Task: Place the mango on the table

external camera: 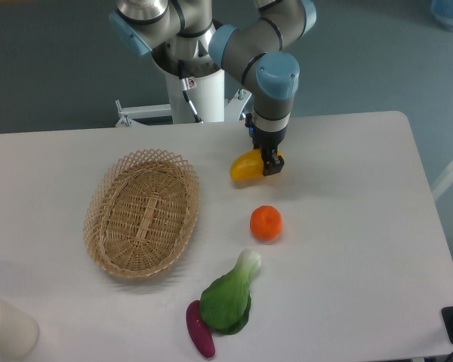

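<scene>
While the arm reaches down from the top centre, its claw [271,164] is about half open over the mango [247,167], at the fruit's right, orange-tinted end; the yellow end sticks out to the left. Mango sits low, at or just above the white desk [362,226], w/ a faint shadow right beneath it; can't tell if it touches the surface. It is in the upper middle of the desk, right of the basket [143,213] and apart from it. Basket is oval wicker, lying left of centre, nothing visible inside. Below the mango, near but not touching, sits a round orange [266,222]. Further down toward the front edge lies a leafy green veg w/ a pale stalk, a bok choy [230,296], tilted diagonally. A small purple eggplant [199,329] lies against its lower left side. At the bottom-left corner a cream-coloured cylinder [7,329] is partly cut off by the frame edge.
</scene>
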Controlling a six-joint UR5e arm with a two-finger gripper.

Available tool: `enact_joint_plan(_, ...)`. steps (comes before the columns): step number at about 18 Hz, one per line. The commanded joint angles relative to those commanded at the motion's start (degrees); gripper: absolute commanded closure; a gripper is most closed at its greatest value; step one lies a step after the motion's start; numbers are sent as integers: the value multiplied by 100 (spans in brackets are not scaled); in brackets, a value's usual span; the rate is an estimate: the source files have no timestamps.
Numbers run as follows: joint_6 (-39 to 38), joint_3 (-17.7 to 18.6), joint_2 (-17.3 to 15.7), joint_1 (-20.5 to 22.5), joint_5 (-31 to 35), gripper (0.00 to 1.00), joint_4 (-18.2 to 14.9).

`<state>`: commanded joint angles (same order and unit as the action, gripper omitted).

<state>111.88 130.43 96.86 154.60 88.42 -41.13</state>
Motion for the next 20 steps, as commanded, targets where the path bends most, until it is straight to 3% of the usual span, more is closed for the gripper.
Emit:
enact_joint_plan(3, 9, 0, 17, 0, 0, 36, 0)
enact_joint_plan(5, 0, -9, 9, 0, 0, 16, 0)
enact_joint_plan(6, 0, -17, 9, 0, -9, 0, 0)
enact_joint_plan(11, 0, -96, 0, 35, -79, 0, -17)
enact_joint_plan(14, -9, -516, -17, 44, -27, 0, -157)
enact_joint_plan(17, -26, -1193, -35, 0, 0, 0, -1051)
enact_joint_plan(18, -70, -1439, 8, -9, 0, 0, -1237)
enact_joint_plan(20, -236, -1800, 183, -70, -9, 0, -1301)
